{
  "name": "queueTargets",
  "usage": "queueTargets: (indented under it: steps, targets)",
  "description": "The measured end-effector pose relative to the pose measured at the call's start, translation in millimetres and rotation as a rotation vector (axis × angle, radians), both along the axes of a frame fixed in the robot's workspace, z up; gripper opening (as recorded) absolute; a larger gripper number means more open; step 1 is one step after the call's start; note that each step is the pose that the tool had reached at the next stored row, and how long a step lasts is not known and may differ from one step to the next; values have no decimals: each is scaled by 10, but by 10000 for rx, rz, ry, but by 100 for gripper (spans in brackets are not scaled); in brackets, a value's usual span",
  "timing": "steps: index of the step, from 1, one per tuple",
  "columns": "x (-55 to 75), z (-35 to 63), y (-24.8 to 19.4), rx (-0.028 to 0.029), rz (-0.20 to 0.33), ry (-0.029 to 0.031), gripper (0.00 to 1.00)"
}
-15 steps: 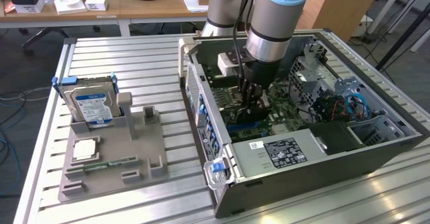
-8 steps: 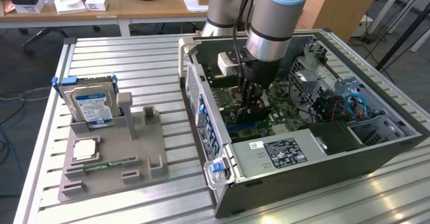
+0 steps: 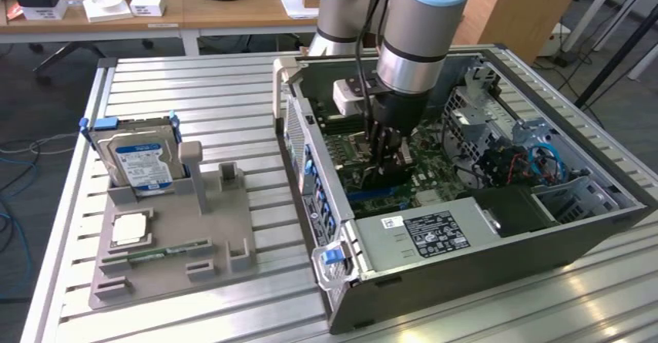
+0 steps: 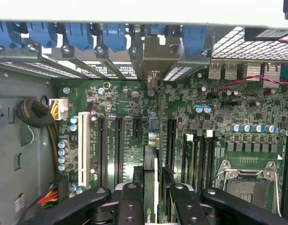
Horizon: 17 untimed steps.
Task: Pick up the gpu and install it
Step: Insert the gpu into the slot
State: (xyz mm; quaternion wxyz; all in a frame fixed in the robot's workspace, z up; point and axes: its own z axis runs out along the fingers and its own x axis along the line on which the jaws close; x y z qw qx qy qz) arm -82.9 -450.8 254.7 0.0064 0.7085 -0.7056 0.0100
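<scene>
Slatted metal table [image 3: 185, 89] noted, with wooden desks behind it. An open computer case [image 3: 575, 235] is laid on its side toward the table's edge at the exterior view's right. A grey fixture tray [image 3: 169, 235] is set near the opposite edge, and a hard drive [image 3: 141, 162] is stood upright in it; its blue-and-white label cannot be read. The gripper [image 3: 387, 169] is lowered inside the case over the motherboard [image 4: 111, 93]. Its fingers [image 4: 131, 201] are closed on the gpu [image 4: 155, 159], held edge-on at the expansion slots; seating cannot be told. The metal bracket [image 4: 158, 51] is at the case's rear wall beside blue clips [image 4: 113, 35]. A black-and-white label [image 3: 430, 231] is carried on the power supply, its text too small to read.
</scene>
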Motion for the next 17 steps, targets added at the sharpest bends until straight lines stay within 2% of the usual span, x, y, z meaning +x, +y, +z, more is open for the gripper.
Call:
queueTargets:
  steps: [17]
  targets:
    - [0,11,-1,-3,-56,0,26]
